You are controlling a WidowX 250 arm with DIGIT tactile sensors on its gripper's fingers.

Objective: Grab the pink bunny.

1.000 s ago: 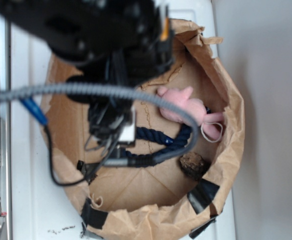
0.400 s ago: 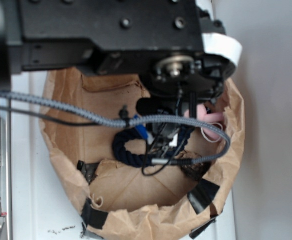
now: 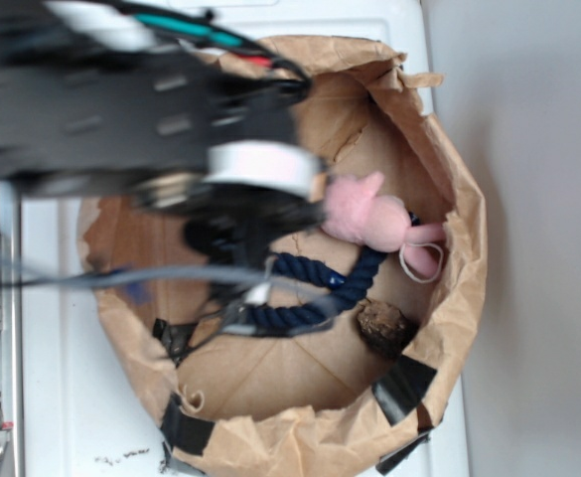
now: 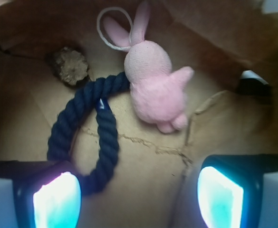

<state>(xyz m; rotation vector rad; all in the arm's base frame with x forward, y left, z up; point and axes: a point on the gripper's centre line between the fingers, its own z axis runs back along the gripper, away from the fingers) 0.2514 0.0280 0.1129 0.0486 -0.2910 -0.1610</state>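
While the end effector (image 4: 139, 190) hung with its two pads spread wide apart and nothing between them, the pink bunny (image 4: 155, 85) lay ahead of it on the floor of the brown paper bag (image 3: 459, 298), well apart from the pads and above their midline in the wrist view. Its long axis ran from the ears at the top, down and slightly right to the rump nearest the pads, so it lay roughly along the line of approach. The navy rope (image 4: 89, 133) touched the bunny's left flank and looped toward the left pad (image 4: 55, 199), with a small brown lump (image 4: 71, 66) beyond it. In my judgement, the reach had to go forward and slightly right to avoid the rope.
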